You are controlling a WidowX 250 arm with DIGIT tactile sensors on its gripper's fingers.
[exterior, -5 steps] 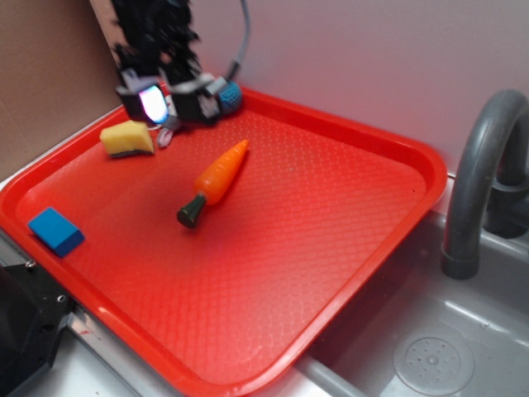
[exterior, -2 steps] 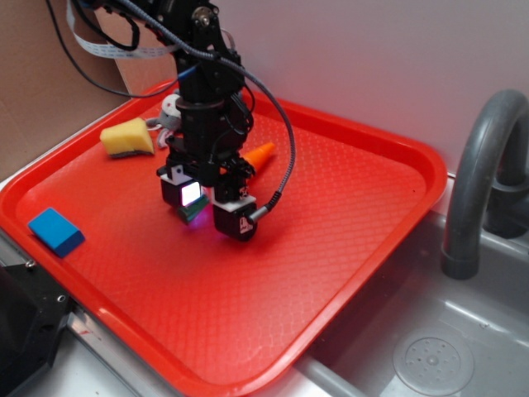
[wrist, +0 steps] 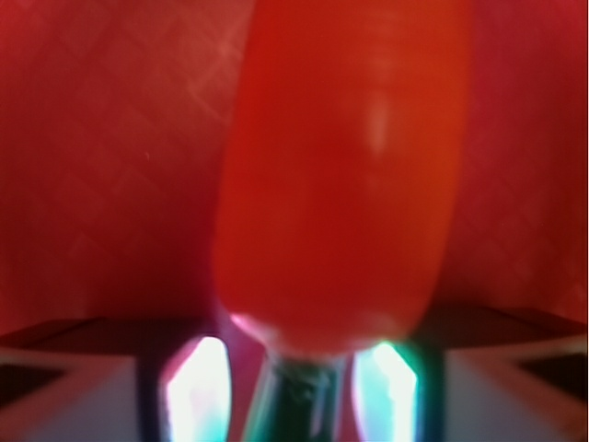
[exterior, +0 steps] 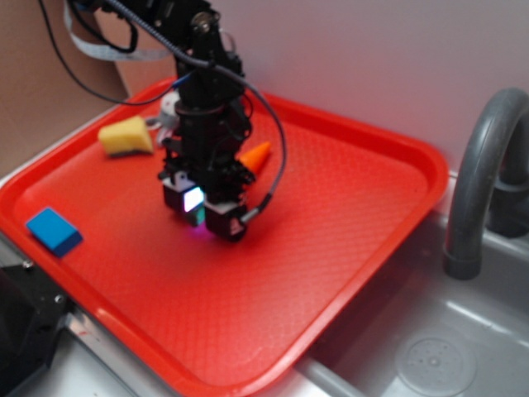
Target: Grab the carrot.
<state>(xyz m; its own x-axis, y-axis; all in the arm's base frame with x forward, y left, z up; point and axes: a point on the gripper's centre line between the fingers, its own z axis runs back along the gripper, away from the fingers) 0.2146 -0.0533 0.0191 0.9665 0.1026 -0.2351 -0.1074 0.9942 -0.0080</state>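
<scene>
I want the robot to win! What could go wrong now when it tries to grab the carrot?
The end effector sits over the stem end of the carrot, not its middle, so the glossy, tapered toy might squirt out or tip when squeezed. The wrist view is blurry, so I cannot tell if the fingers truly straddle it. The end effector is also low, so it could press into the red tray.

The black arm (exterior: 202,91) is reaching down from the upper left, its wrist pointing almost straight down. The gripper (exterior: 204,217) is sitting low, with one finger (exterior: 183,197) glowing white and the other finger (exterior: 225,222) dark beside it. In the wrist view, both lit pads (wrist: 198,391) are flanking a narrow gap, with the jaws standing close together.
</scene>
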